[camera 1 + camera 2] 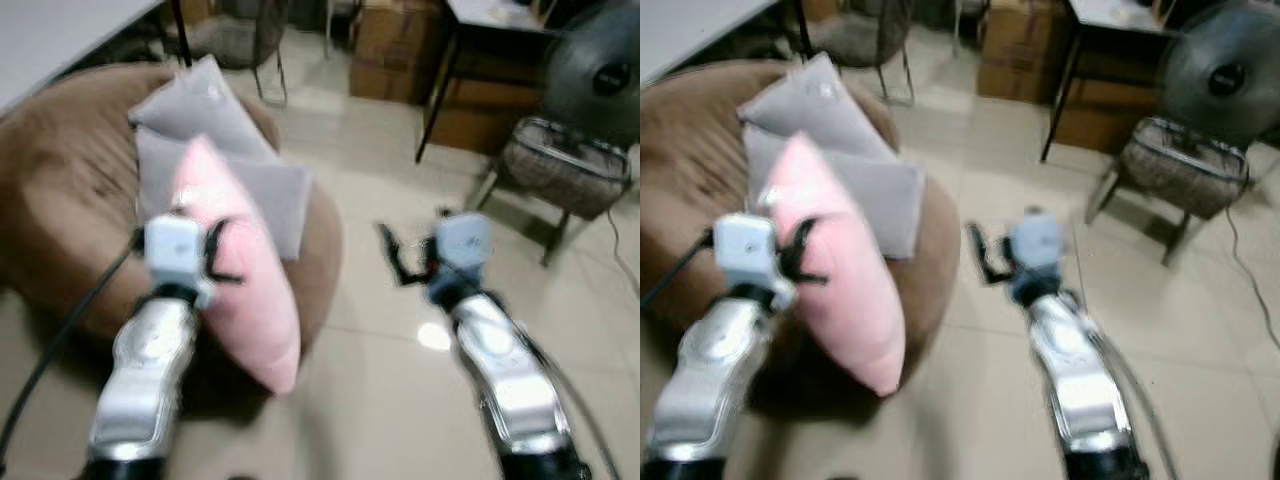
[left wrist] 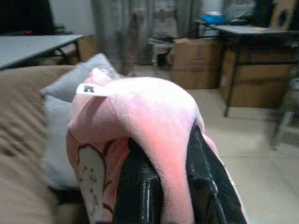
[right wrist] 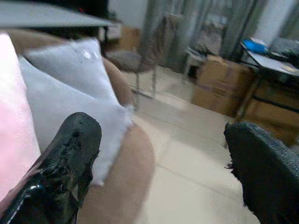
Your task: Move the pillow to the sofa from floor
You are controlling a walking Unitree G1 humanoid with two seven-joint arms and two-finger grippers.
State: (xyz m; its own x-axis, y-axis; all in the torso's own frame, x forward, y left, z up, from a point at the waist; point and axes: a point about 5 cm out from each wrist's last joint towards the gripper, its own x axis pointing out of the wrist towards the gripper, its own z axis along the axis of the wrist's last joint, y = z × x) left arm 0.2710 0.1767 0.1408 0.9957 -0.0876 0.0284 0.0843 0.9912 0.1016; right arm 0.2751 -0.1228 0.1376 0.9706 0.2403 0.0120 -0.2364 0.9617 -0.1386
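Two black fingers of the left hand (image 1: 222,262) pinch the pink pillow (image 1: 240,290) beside the brown sofa (image 1: 60,200), likely for placing it there, while the right hand (image 1: 392,258) waits with its fingers apart.

Two silver arms show at the lower left and lower right of the head views, their curved metal shells glossy with highlights. Each ends in a pale blue-white boxy wrist block. A black cable runs from the left wrist block toward the lower left edge. The left gripper (image 1: 222,258) and right gripper (image 1: 392,255) have long black fingers; in the wrist views the fingers (image 3: 70,154) look glossy at the base and textured, slightly worn, on the pads.
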